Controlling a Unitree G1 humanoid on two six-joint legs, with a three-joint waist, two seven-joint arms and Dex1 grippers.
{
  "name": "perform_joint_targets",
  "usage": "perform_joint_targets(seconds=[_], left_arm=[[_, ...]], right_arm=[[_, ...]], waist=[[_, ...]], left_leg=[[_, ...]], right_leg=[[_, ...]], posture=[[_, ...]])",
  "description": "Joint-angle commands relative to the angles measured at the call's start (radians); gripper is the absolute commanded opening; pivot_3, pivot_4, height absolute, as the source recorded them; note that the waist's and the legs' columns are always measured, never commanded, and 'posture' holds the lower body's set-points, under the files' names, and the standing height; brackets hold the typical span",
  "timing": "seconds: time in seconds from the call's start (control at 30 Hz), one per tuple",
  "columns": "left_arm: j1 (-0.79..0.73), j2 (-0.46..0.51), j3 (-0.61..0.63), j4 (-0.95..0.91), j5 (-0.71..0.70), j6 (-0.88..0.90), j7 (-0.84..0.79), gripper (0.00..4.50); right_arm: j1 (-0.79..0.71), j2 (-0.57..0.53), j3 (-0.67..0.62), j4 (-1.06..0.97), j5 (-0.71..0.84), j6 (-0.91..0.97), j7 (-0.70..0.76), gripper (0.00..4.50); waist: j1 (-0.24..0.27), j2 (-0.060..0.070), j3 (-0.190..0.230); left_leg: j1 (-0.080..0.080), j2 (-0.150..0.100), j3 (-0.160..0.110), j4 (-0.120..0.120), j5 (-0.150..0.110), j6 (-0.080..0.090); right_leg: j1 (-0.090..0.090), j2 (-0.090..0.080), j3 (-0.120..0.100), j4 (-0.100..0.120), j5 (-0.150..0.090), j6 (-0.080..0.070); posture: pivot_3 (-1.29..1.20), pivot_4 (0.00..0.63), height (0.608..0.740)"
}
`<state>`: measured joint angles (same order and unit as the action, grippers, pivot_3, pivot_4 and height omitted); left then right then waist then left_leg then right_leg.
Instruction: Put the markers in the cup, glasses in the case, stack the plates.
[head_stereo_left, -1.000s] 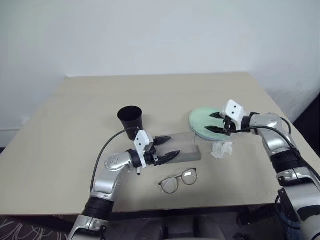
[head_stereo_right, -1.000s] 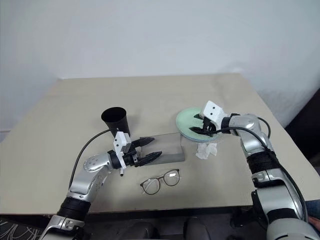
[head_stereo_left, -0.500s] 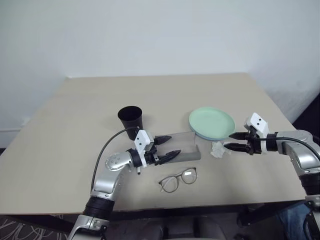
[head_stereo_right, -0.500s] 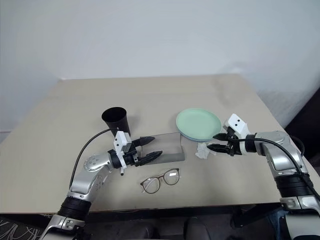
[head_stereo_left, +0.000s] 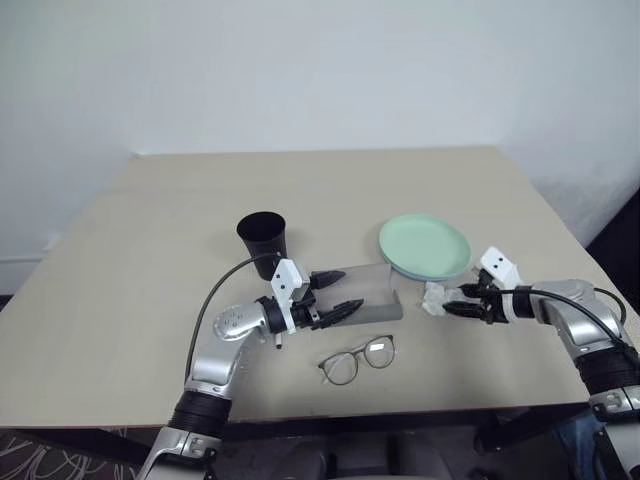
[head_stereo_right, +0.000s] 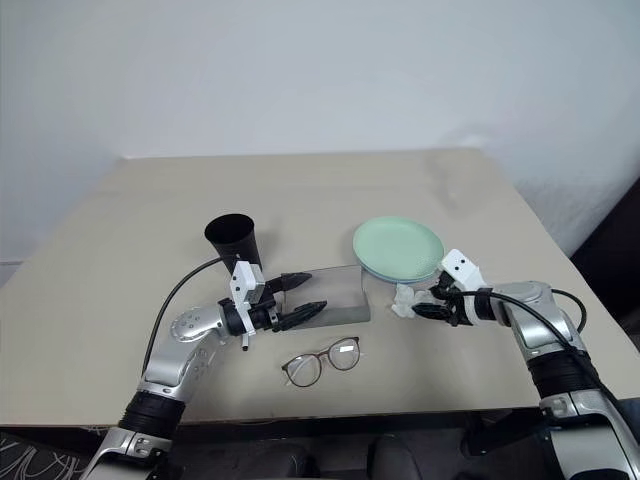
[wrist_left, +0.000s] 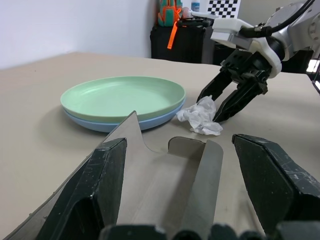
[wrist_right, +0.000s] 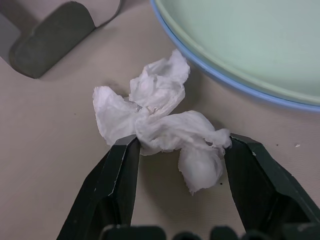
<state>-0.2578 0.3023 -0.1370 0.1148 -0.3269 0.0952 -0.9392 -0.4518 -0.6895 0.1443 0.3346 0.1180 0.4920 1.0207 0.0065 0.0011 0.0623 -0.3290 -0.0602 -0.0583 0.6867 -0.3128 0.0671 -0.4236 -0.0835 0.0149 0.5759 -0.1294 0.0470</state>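
On the table's left side the cup (head_stereo_left: 261, 239) stands behind the open left gripper (head_stereo_left: 333, 295) at the case (head_stereo_left: 372, 293), glasses (head_stereo_left: 357, 361) in front — the right gripper (head_stereo_left: 451, 303) has left the stacked plates (head_stereo_left: 424, 247), now open around a tissue (head_stereo_left: 434, 297).

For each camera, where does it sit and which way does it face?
Head eyes: look forward and down at the table, both arms showing.
Left wrist: between open left gripper, over case toward plates.
Right wrist: open right gripper straddling tissue.
Shared: both wrist views show tissue and plates.
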Motion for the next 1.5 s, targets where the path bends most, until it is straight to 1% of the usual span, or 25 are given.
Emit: perform_joint_targets(seconds=[0.03, 0.13, 0.3, 0.33, 0.47, 0.63, 0.73, 0.8, 0.9, 1.1, 1.2, 1.23, 1.27, 1.33, 1.5], left_arm=[[-0.025, 0.0, 0.004, -0.024, -0.001, -0.017, -0.006, 3.57], [-0.021, 0.002, 0.004, -0.029, -0.001, -0.015, -0.006, 3.57], [-0.017, 0.003, 0.004, -0.03, -0.001, -0.015, -0.005, 3.57], [-0.017, 0.002, 0.004, -0.03, -0.001, -0.015, -0.005, 3.57], [-0.016, 0.001, 0.003, -0.033, -0.001, -0.014, -0.004, 3.57], [-0.013, 0.004, 0.005, -0.032, -0.001, -0.016, -0.006, 3.57], [-0.011, 0.007, 0.006, -0.033, -0.002, -0.015, -0.007, 3.57], [-0.013, 0.007, 0.006, -0.029, -0.002, -0.015, -0.008, 3.57], [-0.018, 0.008, 0.003, -0.023, 0.004, -0.018, -0.007, 3.57], [-0.018, 0.013, 0.004, -0.026, 0.006, -0.016, -0.004, 3.57], [-0.011, 0.017, 0.006, -0.036, 0.005, -0.014, -0.001, 3.57], [-0.01, 0.018, 0.007, -0.038, 0.005, -0.013, 0.001, 3.57], [-0.008, 0.02, 0.008, -0.041, 0.004, -0.012, 0.002, 3.57], [-0.002, 0.024, 0.009, -0.049, 0.003, -0.011, 0.004, 3.57], [-0.002, 0.024, 0.013, -0.053, -0.006, -0.003, 0.005, 3.57]], right_arm=[[-0.034, 0.003, -0.012, 0.005, -0.008, -0.031, -0.013, 2.59], [-0.035, -0.001, -0.014, 0.007, -0.003, -0.034, -0.001, 1.87], [-0.025, -0.019, -0.027, -0.03, 0.018, -0.035, 0.039, 0.1], [-0.026, -0.02, -0.03, -0.031, 0.018, -0.037, 0.041, 0.04], [-0.022, -0.05, -0.048, -0.097, 0.048, -0.027, 0.091, 0.04], [-0.029, -0.097, -0.088, -0.184, 0.121, -0.023, 0.171, 0.04], [-0.08, -0.091, -0.11, -0.186, 0.131, -0.042, 0.156, 0.04], [-0.133, -0.069, -0.107, -0.125, 0.098, -0.078, 0.103, 0.04], [-0.231, -0.019, -0.077, 0.025, 0.025, -0.137, 0.001, 0.04], [-0.332, 0.051, -0.035, 0.252, -0.048, -0.245, -0.042, 0.04], [-0.371, 0.076, -0.019, 0.355, -0.076, -0.291, -0.051, 0.04], [-0.383, 0.082, -0.019, 0.383, -0.079, -0.303, -0.054, 0.43], [-0.396, 0.089, -0.022, 0.411, -0.081, -0.311, -0.056, 0.61], [-0.415, 0.098, -0.026, 0.453, -0.088, -0.333, -0.061, 1.24], [-0.422, 0.096, -0.03, 0.483, -0.099, -0.376, -0.074, 2.84]], waist=[[0.0, 0.0, 0.0], [0.0, 0.0, 0.0], [0.0, 0.0, 0.0], [0.0, 0.0, 0.0], [0.0, 0.0, 0.0], [0.0, 0.0, 0.0], [-0.003, 0.0, 0.0], [-0.003, 0.0, 0.0], [-0.003, 0.0, 0.0], [-0.003, 0.0, 0.0], [-0.003, 0.0, 0.0], [-0.003, 0.0, 0.0], [-0.003, 0.0, 0.0], [-0.005, 0.001, 0.0], [-0.007, 0.001, 0.0]], left_leg=[[0.0, 0.0, 0.0, 0.0, 0.0, 0.0], [0.0, 0.0, 0.0, 0.0, 0.0, 0.0], [0.0, 0.0, 0.0, 0.0, 0.0, 0.0], [0.0, 0.0, 0.0, 0.0, 0.0, 0.0], [0.0, 0.0, 0.0, 0.0, 0.0, 0.0], [0.0, 0.0, 0.0, 0.0, 0.0, 0.0], [0.0, 0.0, 0.0, 0.0, 0.0, 0.0], [0.0, 0.001, 0.001, 0.0, 0.0, 0.0], [0.002, 0.001, 0.003, 0.0, 0.0, 0.0], [0.002, 0.001, 0.004, 0.0, 0.0, 0.0], [0.002, 0.001, 0.004, -0.002, 0.0, 0.0], [0.002, 0.001, 0.004, -0.002, 0.0, 0.0], [0.002, 0.001, 0.004, -0.002, 0.0, 0.0], [0.002, 0.0, 0.005, -0.003, 0.0, 0.0], [0.002, 0.001, 0.004, -0.003, 0.0, 0.0]], right_leg=[[0.0, 0.0, 0.0, 0.0, 0.0, 0.0], [0.0, 0.0, 0.0, 0.0, 0.0, 0.0], [0.0, 0.0, 0.0, 0.0, 0.0, 0.0], [0.0, 0.0, 0.0, 0.0, 0.0, 0.0], [0.0, 0.0, 0.0, 0.0, 0.0, 0.0], [0.0, 0.0, 0.0, 0.0, 0.0, 0.0], [0.0, 0.0, 0.0, 0.0, 0.0, 0.0], [0.0, 0.0, 0.0, 0.0, 0.0, 0.0], [0.001, 0.0, 0.0, 0.0, 0.0, 0.0], [0.0, 0.0, 0.0, 0.0, 0.002, 0.0], [-0.001, 0.0, 0.001, -0.001, 0.005, -0.005], [-0.001, 0.0, 0.002, -0.001, 0.005, -0.005], [-0.001, 0.0, 0.002, -0.001, 0.005, -0.005], [-0.001, 0.0, 0.002, -0.001, 0.005, -0.005], [-0.001, 0.0, 0.002, -0.001, 0.005, -0.005]], posture=[[0.0, 0.0, 0.74], [0.0, 0.0, 0.74], [0.0, 0.0, 0.74], [0.0, 0.0, 0.74], [0.0, 0.0, 0.74], [0.0, 0.0, 0.74], [0.0, 0.0, 0.74], [0.0, 0.0, 0.74], [0.0, 0.0, 0.74], [0.0, 0.0, 0.74], [0.0, 0.0, 0.74], [0.0, 0.0, 0.74], [0.0, 0.0, 0.74], [0.0, 0.0, 0.74], [0.0, 0.0, 0.74]])
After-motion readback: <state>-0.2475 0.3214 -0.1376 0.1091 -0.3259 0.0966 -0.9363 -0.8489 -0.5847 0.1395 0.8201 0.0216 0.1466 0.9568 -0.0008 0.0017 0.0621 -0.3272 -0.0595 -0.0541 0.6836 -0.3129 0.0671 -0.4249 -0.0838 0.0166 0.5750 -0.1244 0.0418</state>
